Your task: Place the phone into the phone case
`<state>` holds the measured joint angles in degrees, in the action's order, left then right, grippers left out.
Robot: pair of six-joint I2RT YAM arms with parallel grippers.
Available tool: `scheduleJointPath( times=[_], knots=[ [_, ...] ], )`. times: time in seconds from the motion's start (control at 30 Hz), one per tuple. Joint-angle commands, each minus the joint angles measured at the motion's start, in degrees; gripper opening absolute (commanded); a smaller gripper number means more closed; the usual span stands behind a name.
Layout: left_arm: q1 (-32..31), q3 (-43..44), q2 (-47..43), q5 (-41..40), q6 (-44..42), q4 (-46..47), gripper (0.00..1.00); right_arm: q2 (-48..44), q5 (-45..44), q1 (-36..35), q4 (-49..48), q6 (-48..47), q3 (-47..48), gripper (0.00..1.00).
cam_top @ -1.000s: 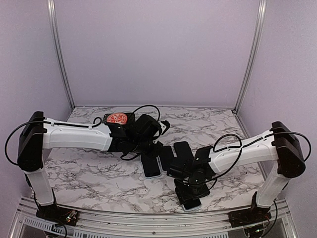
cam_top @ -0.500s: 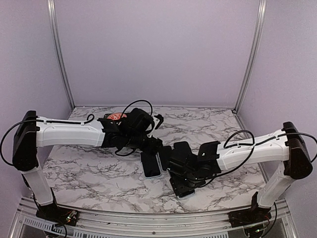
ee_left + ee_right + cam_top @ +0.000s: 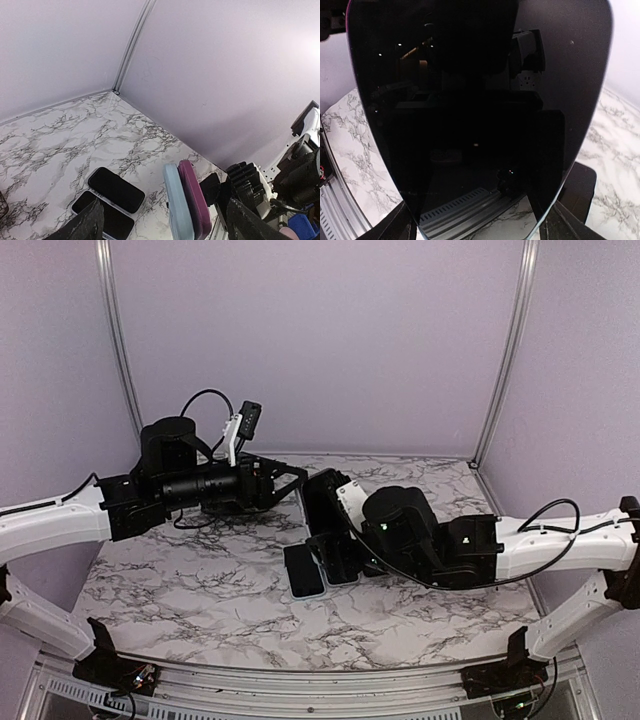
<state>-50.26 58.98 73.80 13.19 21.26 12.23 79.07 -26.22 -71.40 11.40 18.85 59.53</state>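
Note:
My right gripper [image 3: 480, 222] is shut on a phone [image 3: 480, 100] whose glossy black screen fills the right wrist view. In the top view that phone [image 3: 322, 505] stands tilted upright above the table's middle. Seen edge-on in the left wrist view, it is a light blue slab [image 3: 177, 210] pressed against a magenta slab [image 3: 196, 197]. I cannot tell which of these is the phone case. My left gripper [image 3: 290, 478] hangs raised just left of it. Its fingers [image 3: 87, 225] are spread wide with nothing gripped between them.
Three dark phones lie flat side by side on the marble table [image 3: 180, 590]. One has a pale rim [image 3: 303, 570] and the others are plain black [image 3: 340, 560]. Two show below my left gripper [image 3: 116, 189]. Lilac walls and metal posts [image 3: 120, 350] close the back.
Both arms have risen off the table. The left gripper opened and pulled back up and left. The right gripper carried the phone from the near edge to the middle, tipping it upright.

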Motion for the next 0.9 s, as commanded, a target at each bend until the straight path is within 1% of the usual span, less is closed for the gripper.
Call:
scheduleJointPath(
  times=[0.0,0.07,0.23,0.37,0.47,0.5,0.53,0.57,0.6,0.63,0.67,0.7,0.77,0.87],
  knots=[
    [-0.1,1.2,1.4,5.8,1.9,2.9,0.77,-0.1,-1.8,-0.4,-12.6,-9.2,1.8,0.30],
    [-0.2,1.8,1.9,6.2,1.7,2.9,0.68,0.5,-2.1,-0.4,-12.4,-9.4,2.6,0.30],
    [-0.7,1.3,2.0,4.2,0.8,2.9,0.36,0.0,-2.1,-0.4,-13.9,-10.3,2.4,0.30],
    [-1.8,0.9,3.1,4.0,-1.3,2.8,0.26,0.2,-3.6,-0.4,-14.3,-10.3,2.8,0.30],
    [-2.2,-0.3,4.2,2.4,-2.8,2.3,0.06,0.8,-3.0,-0.3,-14.3,-9.6,2.4,0.30],
    [-2.4,-0.8,4.4,1.9,-3.7,2.2,0.02,1.1,-3.0,-0.3,-14.0,-9.0,2.0,0.30],
    [-2.6,-1.3,4.7,1.5,-4.9,2.1,0.00,1.3,-3.0,-0.2,-13.9,-8.2,1.4,0.31],
    [-3.1,-2.3,5.0,0.9,-6.5,1.9,0.00,1.4,-2.8,-0.1,-13.9,-7.2,0.4,0.35],
    [-3.6,-3.0,5.4,0.2,-8.2,1.6,0.00,1.3,-1.9,0.2,-14.5,-6.3,-1.0,0.42],
    [-4.3,-3.9,5.9,-0.2,-10.5,1.4,0.00,1.1,-0.2,0.6,-15.2,-5.1,-2.5,0.51],
    [-5.2,-4.7,6.5,-1.1,-12.4,1.0,0.00,0.8,1.6,1.0,-16.4,-3.9,-4.5,0.63],
    [-6.1,-5.3,7.2,-1.5,-14.1,0.2,0.00,0.6,3.2,1.1,-17.4,-2.8,-6.3,0.72],
    [-8.1,-6.3,8.9,-1.7,-17.3,-1.3,0.00,0.0,4.9,1.2,-17.8,-0.3,-9.6,0.82],
    [-10.2,-8.8,11.3,-1.9,-20.8,-1.4,0.00,-2.3,6.1,1.1,-17.5,3.2,-14.4,0.92]
  ],
)
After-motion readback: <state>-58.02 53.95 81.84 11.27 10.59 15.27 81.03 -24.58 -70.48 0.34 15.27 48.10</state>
